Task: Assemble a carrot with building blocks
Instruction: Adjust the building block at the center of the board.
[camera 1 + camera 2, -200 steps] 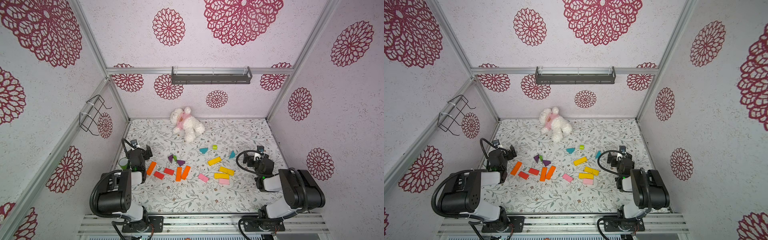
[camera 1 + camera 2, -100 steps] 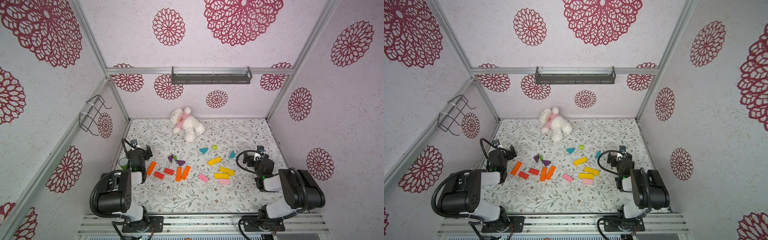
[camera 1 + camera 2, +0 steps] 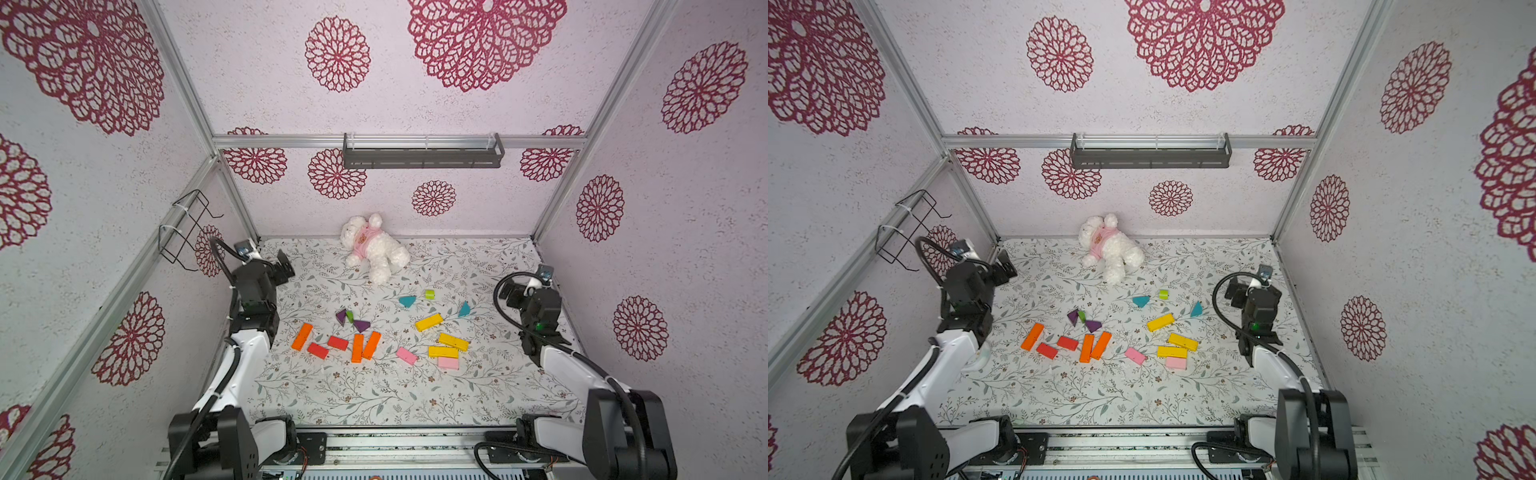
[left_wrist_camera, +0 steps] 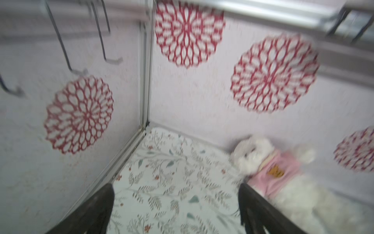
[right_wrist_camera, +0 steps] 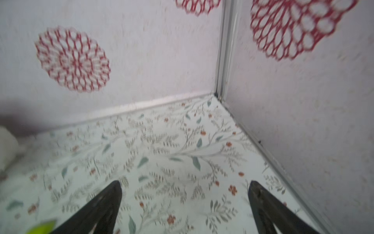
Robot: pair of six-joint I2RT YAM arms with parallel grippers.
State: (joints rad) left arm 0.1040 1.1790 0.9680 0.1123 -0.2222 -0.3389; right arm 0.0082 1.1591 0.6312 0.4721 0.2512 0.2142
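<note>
Blocks (image 3: 357, 348) lie scattered loose across the middle of the counter (image 3: 374, 399), none joined yet. Left gripper (image 4: 175, 188) and right gripper (image 5: 185, 183) hang at opposite sides, jaws wide and empty, probably leaving room to choose a first piece.

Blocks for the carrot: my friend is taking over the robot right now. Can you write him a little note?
Left gripper: fingers open, empty, by the left wall.
Right gripper: fingers open, empty, by the right wall.
Blocks: all loose on the table. Orange bars and red bars left, purple triangles behind them; yellow bars and pink bars right; teal triangles and a lime cylinder farther back.
Done: no carrot shape yet.
Left: the whole carrot.
</note>
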